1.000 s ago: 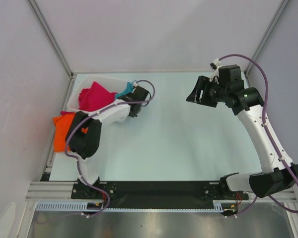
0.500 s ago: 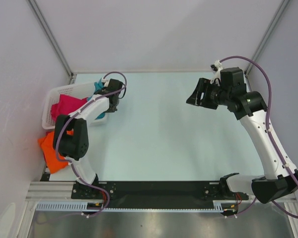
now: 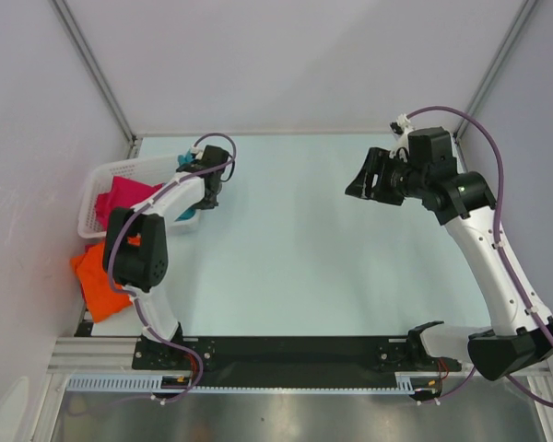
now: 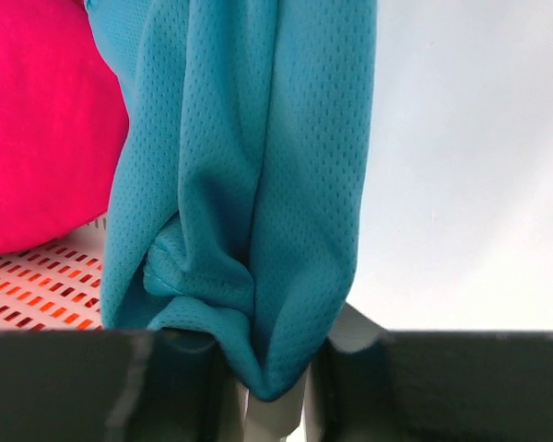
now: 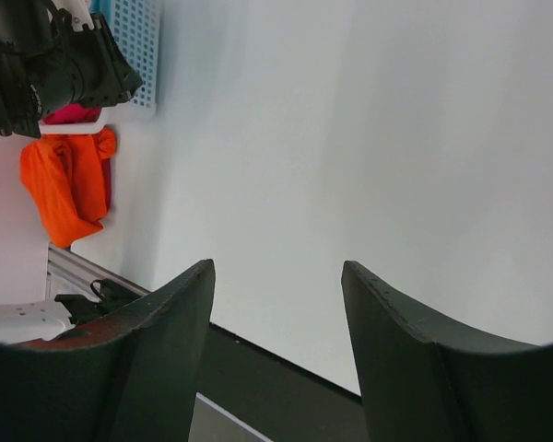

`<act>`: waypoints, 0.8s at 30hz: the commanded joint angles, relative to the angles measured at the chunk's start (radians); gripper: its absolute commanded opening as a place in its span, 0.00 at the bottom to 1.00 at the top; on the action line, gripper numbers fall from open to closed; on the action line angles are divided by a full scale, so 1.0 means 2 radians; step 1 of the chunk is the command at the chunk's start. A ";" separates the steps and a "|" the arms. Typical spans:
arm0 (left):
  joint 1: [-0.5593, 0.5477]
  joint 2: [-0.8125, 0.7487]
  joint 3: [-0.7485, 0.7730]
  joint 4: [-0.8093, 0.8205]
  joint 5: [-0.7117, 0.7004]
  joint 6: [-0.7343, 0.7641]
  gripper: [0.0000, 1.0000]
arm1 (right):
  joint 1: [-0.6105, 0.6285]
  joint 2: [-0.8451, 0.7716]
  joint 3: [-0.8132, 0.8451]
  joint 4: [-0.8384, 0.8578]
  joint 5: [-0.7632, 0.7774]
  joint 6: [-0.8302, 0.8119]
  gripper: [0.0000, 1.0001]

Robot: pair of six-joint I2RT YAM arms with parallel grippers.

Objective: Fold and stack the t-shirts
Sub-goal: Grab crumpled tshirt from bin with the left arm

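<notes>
Left wrist view shows the left gripper (image 4: 276, 401) clenched on a small bunch of the teal-blue t-shirt (image 4: 249, 184), which hangs beside the magenta-red t-shirt (image 4: 37, 120) in the white basket (image 4: 46, 295). The orange t-shirt (image 3: 97, 276) lies outside it. The right gripper (image 5: 276, 359) hovers spread and empty, well apart. With so little cloth pinched, the teal shirt could slip free, or snag the basket rim.

Overhead view: you see a pale blue-green table (image 3: 332, 267) enclosed on three sides by plain white walls (image 3: 286, 55). Two grey metal posts (image 3: 94, 69) rise from its far corners. A black rail (image 3: 295, 350) and a brushed steel sheet (image 3: 295, 419) border the near edge. The light is soft and even.
</notes>
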 commanded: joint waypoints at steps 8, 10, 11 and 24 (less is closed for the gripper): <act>0.006 -0.039 -0.003 0.003 -0.033 -0.037 0.81 | 0.017 -0.001 -0.027 0.028 -0.006 0.009 0.61; 0.001 -0.066 -0.007 0.016 -0.040 -0.033 0.88 | 0.021 0.001 -0.032 0.032 -0.006 0.009 0.60; 0.001 -0.075 -0.007 0.018 -0.042 -0.032 0.88 | 0.022 0.000 -0.038 0.035 -0.007 0.009 0.60; -0.115 -0.262 -0.096 0.105 -0.045 0.007 0.99 | 0.033 0.010 -0.068 0.060 -0.012 0.009 0.57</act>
